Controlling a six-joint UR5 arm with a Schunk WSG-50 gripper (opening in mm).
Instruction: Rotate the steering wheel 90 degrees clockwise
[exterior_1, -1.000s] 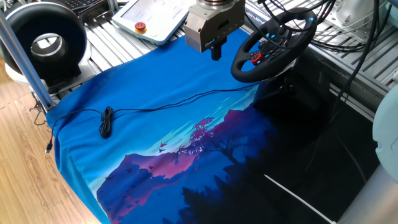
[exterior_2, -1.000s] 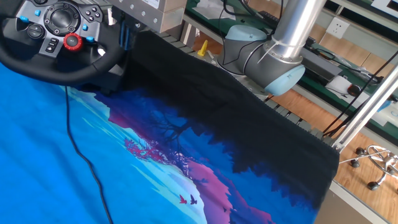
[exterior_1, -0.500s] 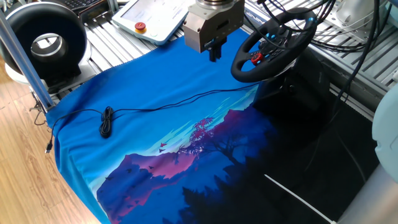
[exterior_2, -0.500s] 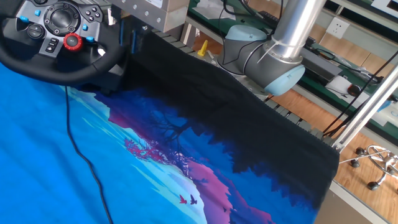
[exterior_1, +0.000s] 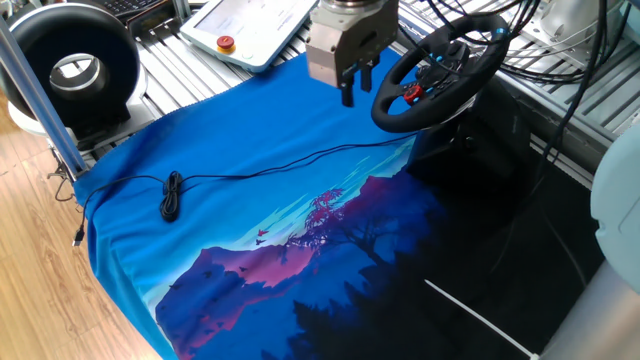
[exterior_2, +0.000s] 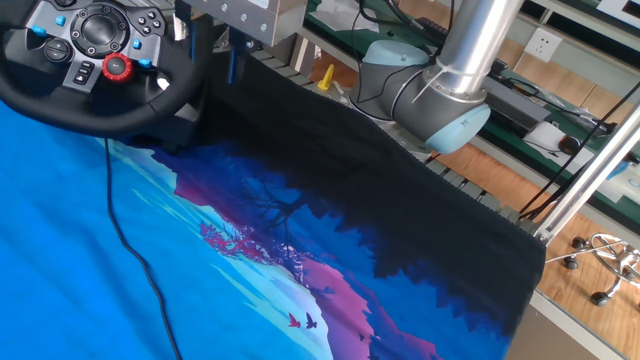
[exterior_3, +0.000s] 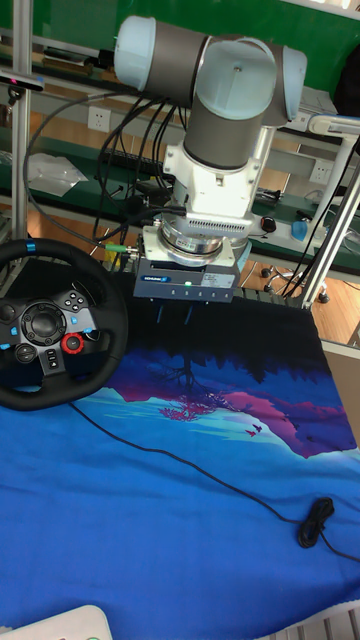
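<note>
The gripper (exterior_1: 353, 88), fingers slightly parted and empty, hangs just left of the steering wheel (exterior_1: 441, 70) at upper centre; rim nearest.

steering wheel (exterior_3: 50, 335): tilted, at the cloth's left edge
tool (exterior_3: 176, 313): just right of the wheel's rim, fingers pointing down

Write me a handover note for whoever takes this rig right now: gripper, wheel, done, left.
Gripper: empty, jaws pointing down, in the air beside the steering wheel, not touching it. Whether the jaws are open or shut is hard to tell.
Steering wheel: on its stand at the edge of the blue cloth, hub with the red button facing out; the tall view shows the blue rim mark near the top.
Done: approach only; no grasp.
Left: close in on the rim, grip it, turn 90 degrees clockwise, let go.
Watch the black cable lying across the cloth.
</note>
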